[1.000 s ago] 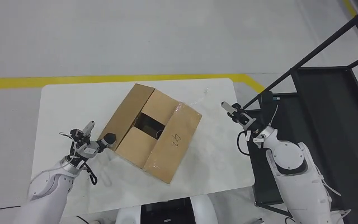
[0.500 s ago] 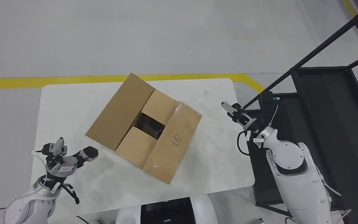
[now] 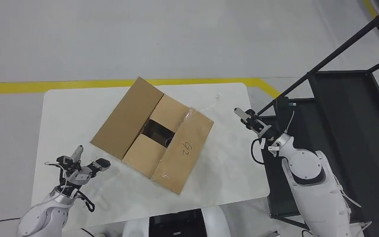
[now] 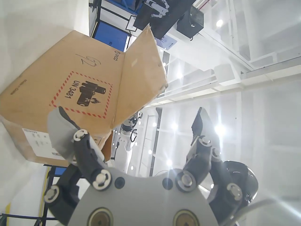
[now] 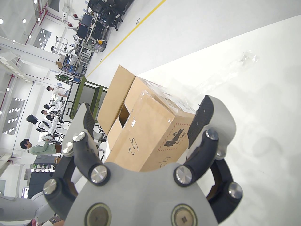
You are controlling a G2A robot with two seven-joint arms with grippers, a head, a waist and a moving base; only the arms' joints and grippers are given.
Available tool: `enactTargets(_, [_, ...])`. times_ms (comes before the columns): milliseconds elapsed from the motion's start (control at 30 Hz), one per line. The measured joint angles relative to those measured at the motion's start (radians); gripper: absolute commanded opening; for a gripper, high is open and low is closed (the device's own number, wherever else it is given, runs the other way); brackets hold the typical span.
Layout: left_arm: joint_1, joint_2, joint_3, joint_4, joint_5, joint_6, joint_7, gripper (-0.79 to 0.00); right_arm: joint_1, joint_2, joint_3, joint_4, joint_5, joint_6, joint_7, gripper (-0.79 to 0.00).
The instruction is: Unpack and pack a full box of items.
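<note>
Cardboard box (image 3: pixel 155 139) sits askew at the middle of the worktop (image 3: pixel 231 172), one top flap (image 3: pixel 126 118) folded outward and the others lying nearly flat around a dark gap. Its walls look stiff, and it is probably heavy if full. The glossy tape (image 3: pixel 189 112) on its lid is likely slick, so a flap's free edge seems a better pinch point than the body. Left tool (image 3: pixel 90 161) hovers near the box's nearest corner, fingers spread and empty, while right tool (image 3: pixel 244 117) hangs at the worktop's right edge, well apart, likewise spread.
</note>
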State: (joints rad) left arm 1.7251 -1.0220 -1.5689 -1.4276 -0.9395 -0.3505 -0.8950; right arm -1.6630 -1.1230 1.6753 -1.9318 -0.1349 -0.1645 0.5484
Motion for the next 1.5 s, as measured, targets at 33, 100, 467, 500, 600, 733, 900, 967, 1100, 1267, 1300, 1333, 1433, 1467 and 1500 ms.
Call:
enactTargets(33, [-0.015,-0.002,0.009,0.010,0.005,-0.003,0.002,-0.763,0.000,0.000,0.000,0.000,0.000,0.000,0.000,0.000])
enactTargets(100, [-0.044,-0.007,0.027,0.026,0.011,-0.010,0.004,-0.785,0.000,0.000,0.000,0.000,0.000,0.000,0.000,0.000])
enactTargets(467, [-0.097,-0.020,0.053,0.024,0.030,-0.025,0.006,-0.785,0.000,0.000,0.000,0.000,0.000,0.000,0.000,0.000])
enactTargets(500, [-0.100,-0.021,0.052,0.022,0.033,-0.022,0.007,-0.785,0.000,0.000,0.000,0.000,0.000,0.000,0.000,0.000])
enactTargets(600, [-0.112,-0.023,0.048,0.020,0.034,-0.013,0.009,-0.785,0.000,0.000,0.000,0.000,0.000,0.000,0.000,0.000])
enactTargets(733, [-0.133,-0.025,0.046,0.021,0.033,0.004,0.009,-0.785,0.000,0.000,0.000,0.000,0.000,0.000,0.000,0.000])
enactTargets(900, [-0.180,-0.026,0.035,0.044,0.026,0.040,-0.001,-0.785,0.000,0.000,0.000,0.000,0.000,0.000,0.000,0.000])
enactTargets(967, [-0.203,-0.025,0.028,0.056,0.024,0.060,-0.019,-0.785,0.000,0.000,0.000,0.000,0.000,0.000,0.000,0.000])
enactTargets(1100, [-0.275,-0.014,0.012,0.101,0.093,0.109,-0.109,-0.785,0.000,0.000,0.000,0.000,0.000,0.000,0.000,0.000])
enactTargets(1267, [-0.361,0.002,-0.006,0.179,0.168,0.197,-0.238,-0.785,0.000,0.000,0.000,0.000,0.000,0.000,0.000,0.000])
enactTargets(1300, [-0.380,0.006,-0.013,0.200,0.185,0.209,-0.260,-0.785,0.000,0.000,0.000,0.000,0.000,0.000,0.000,0.000])
enactTargets(1333, [-0.393,0.008,-0.017,0.216,0.195,0.215,-0.274,-0.760,0.000,0.000,0.000,0.000,0.000,0.000,0.000,0.000])
enactTargets(1433, [-0.430,0.015,-0.031,0.263,0.215,0.226,-0.299,-0.779,0.000,0.000,0.000,0.000,0.000,0.000,0.000,0.000])
enactTargets(1467, [-0.439,0.016,-0.034,0.275,0.216,0.228,-0.303,-0.779,0.000,0.000,0.000,0.000,0.000,0.000,0.000,0.000])
enactTargets(1500, [-0.451,0.017,-0.036,0.289,0.216,0.230,-0.308,-0.760,0.000,0.000,0.000,0.000,0.000,0.000,0.000,0.000])
